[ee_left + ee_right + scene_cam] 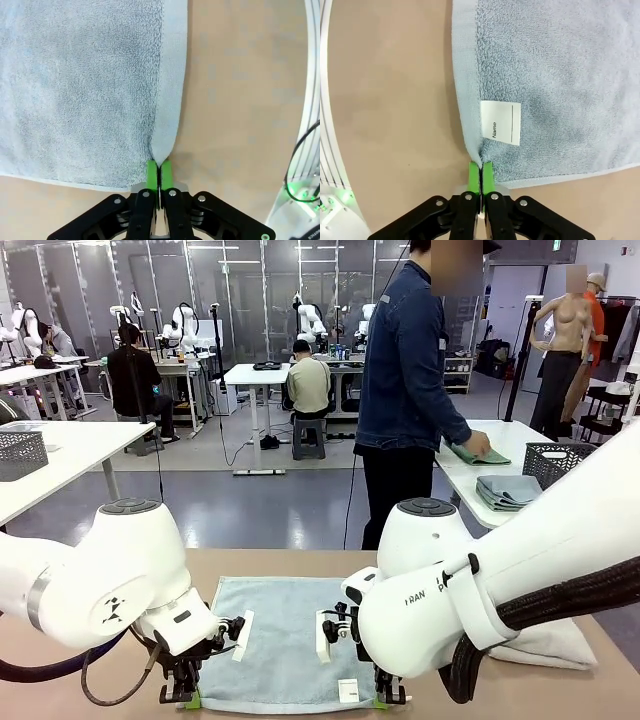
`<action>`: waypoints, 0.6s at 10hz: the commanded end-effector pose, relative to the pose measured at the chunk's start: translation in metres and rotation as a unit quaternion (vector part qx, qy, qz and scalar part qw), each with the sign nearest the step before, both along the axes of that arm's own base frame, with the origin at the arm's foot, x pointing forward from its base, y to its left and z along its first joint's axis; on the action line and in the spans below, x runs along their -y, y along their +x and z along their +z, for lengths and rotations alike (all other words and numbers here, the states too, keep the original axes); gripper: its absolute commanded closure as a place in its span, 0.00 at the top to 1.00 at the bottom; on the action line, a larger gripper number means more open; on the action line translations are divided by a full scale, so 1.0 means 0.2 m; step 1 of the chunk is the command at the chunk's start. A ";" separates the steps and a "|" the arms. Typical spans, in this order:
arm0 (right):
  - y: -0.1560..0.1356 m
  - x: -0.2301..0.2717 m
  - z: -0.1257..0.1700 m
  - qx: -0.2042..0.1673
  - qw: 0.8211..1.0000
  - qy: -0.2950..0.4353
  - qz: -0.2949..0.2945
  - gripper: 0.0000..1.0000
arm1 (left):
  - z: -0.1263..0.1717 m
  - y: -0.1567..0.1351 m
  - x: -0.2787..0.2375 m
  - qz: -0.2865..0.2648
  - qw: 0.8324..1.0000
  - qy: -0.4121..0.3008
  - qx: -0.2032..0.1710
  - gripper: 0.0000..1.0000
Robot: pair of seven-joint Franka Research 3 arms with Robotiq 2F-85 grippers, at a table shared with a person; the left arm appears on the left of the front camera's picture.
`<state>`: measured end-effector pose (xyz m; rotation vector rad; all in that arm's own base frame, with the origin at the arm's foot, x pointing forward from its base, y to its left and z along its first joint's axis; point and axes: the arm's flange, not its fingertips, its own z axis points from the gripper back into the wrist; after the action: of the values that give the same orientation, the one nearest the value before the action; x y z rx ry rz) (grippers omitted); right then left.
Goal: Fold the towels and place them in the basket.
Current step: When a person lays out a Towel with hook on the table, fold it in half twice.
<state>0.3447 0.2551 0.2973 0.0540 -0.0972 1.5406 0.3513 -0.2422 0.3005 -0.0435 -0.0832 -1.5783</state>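
A pale blue towel (285,635) is lying flat on the tan counter (260,565) in the lower middle of the front view. The left gripper (183,698) is sitting at the towel's lower left corner and the right gripper (390,698) at its lower right corner, both close to the bottom edge of the frame.

In the left wrist view, at bottom centre, the left gripper (159,169) is pinching the pale blue towel (85,85) by its hemmed edge. Its green fingers (151,172) are pressing together on the cloth, which is puckering into a small ridge just above them. Bare counter (245,100) is showing to the right of the hem.

In the right wrist view, also at bottom centre, the right gripper (480,170) is pinching the towel (560,75) in the same way, its fingers (474,175) closing on the hem. A white label (501,122) printed "Name" is lying on the towel just above them, with counter (390,100) to the left.

At the lower right of the front view, a folded white towel (555,645) is lying on the counter, partly under the right arm. At the upper right, a person (405,370) is standing at a second counter (510,430), one hand (478,445) resting on a green towel (485,456). A stack of grey-blue towels (505,490) is lying just below it, and the dark mesh basket (555,462) is standing just to the right.
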 end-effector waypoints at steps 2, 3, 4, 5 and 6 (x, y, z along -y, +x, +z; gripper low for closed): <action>-0.20 0.08 0.08 0.007 1.000 0.006 -0.010 0.00 | 0.05 -0.21 -0.07 -0.012 1.000 -0.024 -0.005 0.00; -0.23 0.08 0.14 0.011 1.000 0.012 -0.004 0.00 | 0.11 -0.26 -0.09 -0.013 1.000 -0.024 -0.005 0.00; -0.25 0.07 0.19 0.016 1.000 -0.003 0.002 0.00 | 0.16 -0.28 -0.09 -0.019 1.000 -0.024 0.002 0.00; -0.27 0.06 0.25 0.020 1.000 -0.007 0.003 0.00 | 0.21 -0.29 -0.07 -0.020 1.000 -0.021 0.008 0.00; -0.27 0.07 0.31 0.025 1.000 -0.009 -0.002 0.00 | 0.25 -0.30 -0.06 -0.019 1.000 -0.022 0.009 0.00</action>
<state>0.3238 0.2604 0.3584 0.0271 -0.1302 1.5663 0.3298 -0.2560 0.3520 -0.0466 -0.1328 -1.6093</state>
